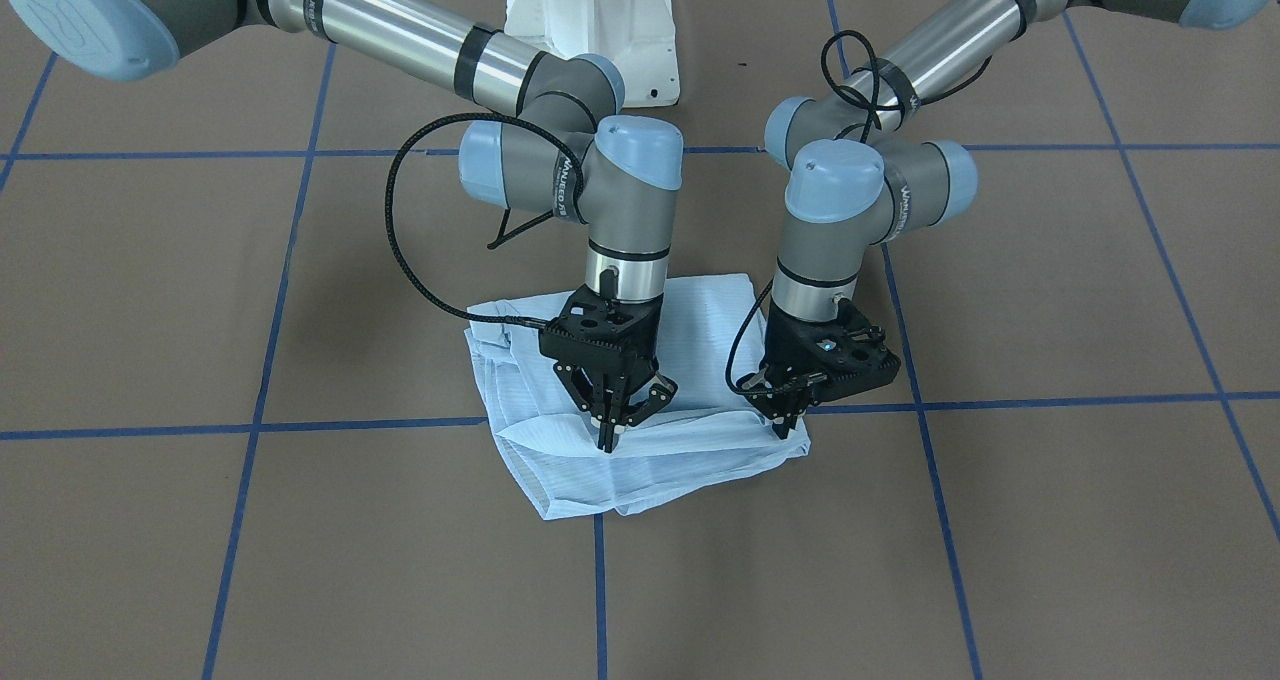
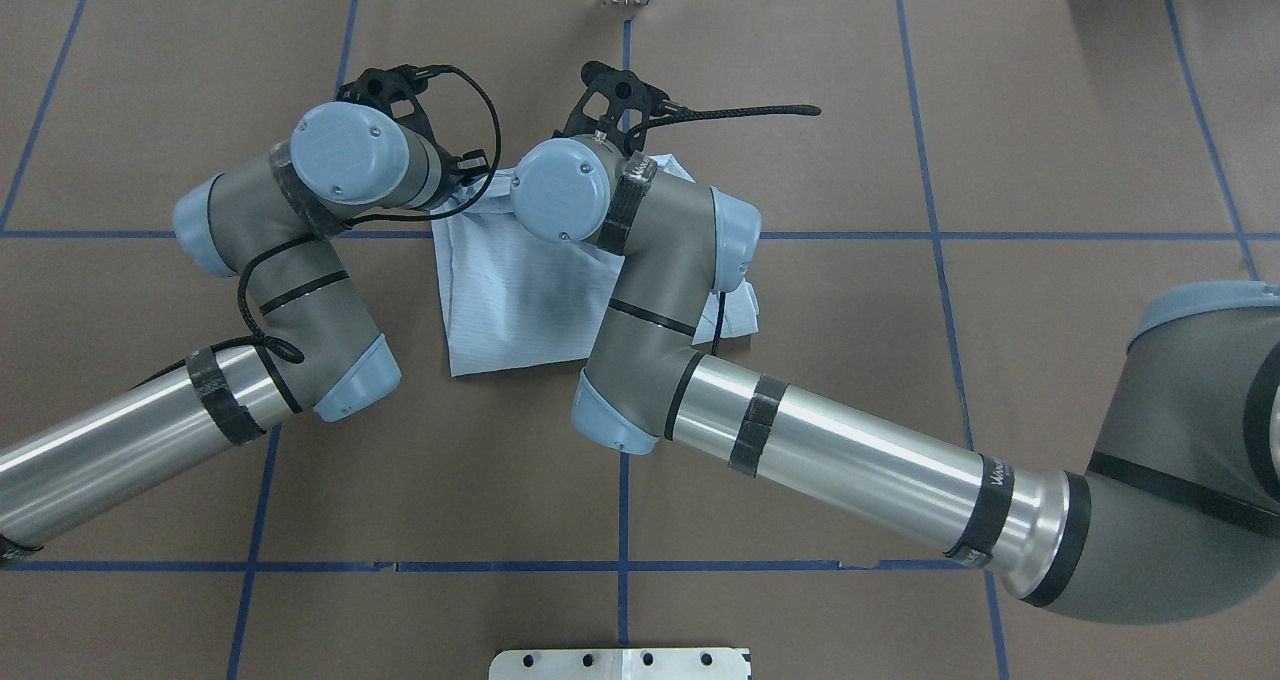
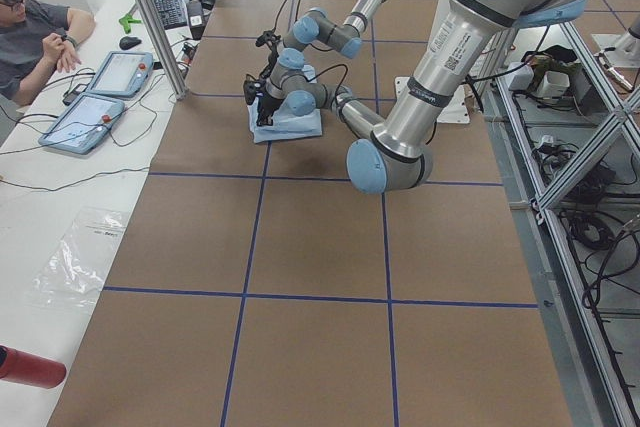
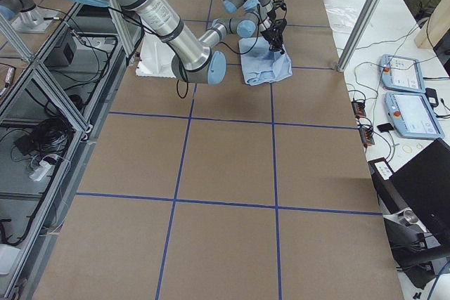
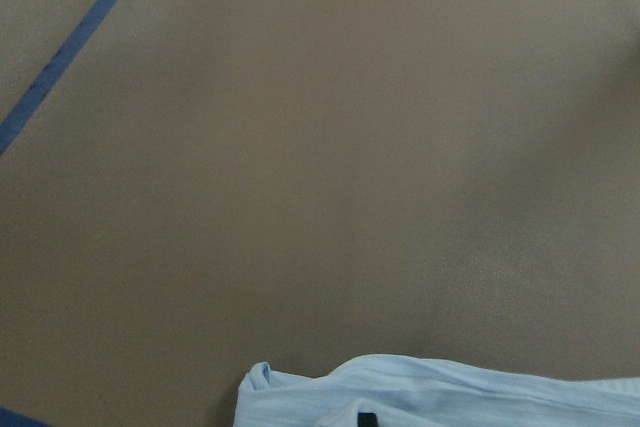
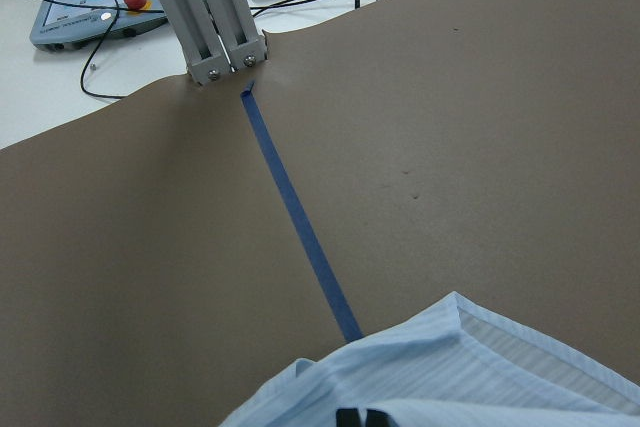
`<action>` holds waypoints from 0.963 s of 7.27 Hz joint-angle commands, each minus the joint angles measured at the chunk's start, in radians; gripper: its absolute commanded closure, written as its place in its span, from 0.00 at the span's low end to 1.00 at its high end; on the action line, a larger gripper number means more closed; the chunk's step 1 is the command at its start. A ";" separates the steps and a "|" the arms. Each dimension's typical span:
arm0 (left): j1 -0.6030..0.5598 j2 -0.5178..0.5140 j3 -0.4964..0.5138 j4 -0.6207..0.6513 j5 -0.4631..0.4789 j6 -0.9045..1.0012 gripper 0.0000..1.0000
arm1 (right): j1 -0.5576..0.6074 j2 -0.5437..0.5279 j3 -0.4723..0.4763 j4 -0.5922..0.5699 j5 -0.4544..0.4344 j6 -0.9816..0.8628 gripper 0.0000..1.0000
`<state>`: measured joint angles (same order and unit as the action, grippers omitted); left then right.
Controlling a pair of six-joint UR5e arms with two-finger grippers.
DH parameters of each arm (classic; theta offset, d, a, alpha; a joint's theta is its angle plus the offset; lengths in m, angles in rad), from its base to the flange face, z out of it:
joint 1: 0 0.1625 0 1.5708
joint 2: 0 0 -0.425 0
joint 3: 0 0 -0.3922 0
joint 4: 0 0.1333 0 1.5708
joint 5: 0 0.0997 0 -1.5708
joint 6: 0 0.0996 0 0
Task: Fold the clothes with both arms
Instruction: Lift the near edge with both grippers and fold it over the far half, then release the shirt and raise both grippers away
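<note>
**Both jaws down at the folded shirt's lower edge**

The right gripper point(image 1: 612, 438) has its jaws drawn narrow, closed on a fold of the shirt point(image 1: 700, 355) just below the middle of the front-facing view. Its wrist view shows two black fingertips point(image 6: 346, 417) close side by side at the bottom edge, with pale-blue cloth around them.

To its right in the frame, the left gripper point(image 1: 790, 422) points down at the shirt's lower right corner. Its jaws are closed. Its wrist view shows only a scrap of black over the cloth at the bottom edge.

The shirt lies as a folded, roughly square pack at the centre of the frame, on the brown table point(image 1: 1050, 540), with a fold held up by the grippers. It covers a crossing of blue tape lines point(image 1: 350, 425). Both grippers stand over its lower half, and bare cloth shows between them.

The right arm point(image 1: 400, 30) comes in from the upper left and the left arm point(image 1: 930, 50) from the upper right. The white pedestal point(image 1: 590, 10) is at top centre.
</note>
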<state>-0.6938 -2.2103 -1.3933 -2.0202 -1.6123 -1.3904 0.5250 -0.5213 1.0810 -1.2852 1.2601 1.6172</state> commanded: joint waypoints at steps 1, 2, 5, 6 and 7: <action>-0.036 0.012 -0.038 -0.005 -0.029 0.163 0.00 | 0.045 0.038 -0.018 0.012 0.095 -0.072 0.00; -0.070 0.045 -0.106 0.000 -0.122 0.251 0.00 | 0.077 0.050 -0.009 -0.003 0.193 -0.086 0.00; -0.093 0.281 -0.515 0.184 -0.215 0.443 0.00 | 0.185 0.005 0.234 -0.337 0.411 -0.303 0.00; -0.114 0.314 -0.643 0.340 -0.230 0.527 0.00 | 0.247 -0.093 0.372 -0.397 0.476 -0.430 0.00; -0.160 0.342 -0.726 0.463 -0.265 0.642 0.00 | 0.353 -0.229 0.505 -0.433 0.593 -0.617 0.00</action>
<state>-0.8115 -1.9120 -1.9893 -1.7192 -1.8428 -0.8756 0.7692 -0.6093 1.4210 -1.6492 1.7278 1.1989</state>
